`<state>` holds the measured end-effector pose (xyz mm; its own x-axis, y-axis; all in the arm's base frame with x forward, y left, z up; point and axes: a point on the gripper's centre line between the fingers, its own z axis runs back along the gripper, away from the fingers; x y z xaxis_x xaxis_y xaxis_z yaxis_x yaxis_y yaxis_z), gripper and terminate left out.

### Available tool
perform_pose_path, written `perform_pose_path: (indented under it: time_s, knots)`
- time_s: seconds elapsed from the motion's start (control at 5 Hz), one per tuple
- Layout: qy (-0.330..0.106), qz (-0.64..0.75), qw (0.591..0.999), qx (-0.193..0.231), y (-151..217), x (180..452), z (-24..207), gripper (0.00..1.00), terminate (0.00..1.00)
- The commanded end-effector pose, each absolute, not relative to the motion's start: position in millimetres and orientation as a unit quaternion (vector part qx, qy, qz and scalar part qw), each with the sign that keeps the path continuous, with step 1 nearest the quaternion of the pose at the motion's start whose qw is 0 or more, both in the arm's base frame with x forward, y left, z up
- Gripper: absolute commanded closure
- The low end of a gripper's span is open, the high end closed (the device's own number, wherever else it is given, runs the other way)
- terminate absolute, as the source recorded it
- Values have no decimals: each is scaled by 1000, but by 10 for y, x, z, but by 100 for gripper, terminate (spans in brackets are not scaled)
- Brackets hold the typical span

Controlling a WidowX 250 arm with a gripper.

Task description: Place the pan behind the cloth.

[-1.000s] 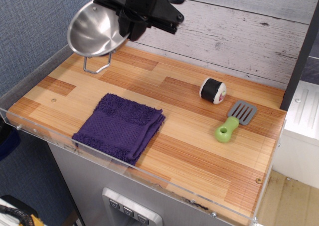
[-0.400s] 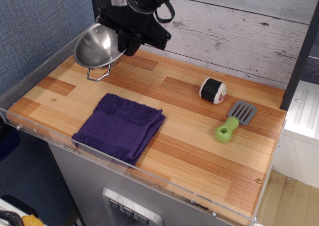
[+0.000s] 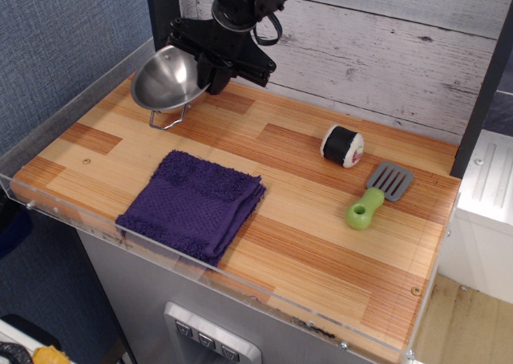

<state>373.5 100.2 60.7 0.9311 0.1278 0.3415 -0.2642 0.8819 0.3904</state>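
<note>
Pan (image 3: pixel 170 78) empty, tilted, gripped by hand (image 3: pixel 207 66)

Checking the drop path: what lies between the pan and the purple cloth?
Only bare wooden tabletop shows between the pan and the cloth in the single camera view.

The gripper (image 3: pixel 210 69) clamps the far right rim of the pan (image 3: pixel 167 81), and its fingertips are lost behind the black housing and the rim itself. The arm above runs off the top edge. The pan's far handle can't be seen.
</note>
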Motion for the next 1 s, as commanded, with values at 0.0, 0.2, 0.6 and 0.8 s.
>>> perform_pose_path:
  time_s: [0.0, 0.2, 0.6, 0.8]
  knots:
    - [-172, 102, 955, 220, 1067, 3906, 621, 100, 0]
    - [-166, 102, 957, 214, 1037, 3926, 503, 100, 0]
    - [-142, 108, 961, 209, 1050, 3847, 401, 0, 0]
    - [-147, 115, 960, 209, 1069, 3835, 393, 0, 0]
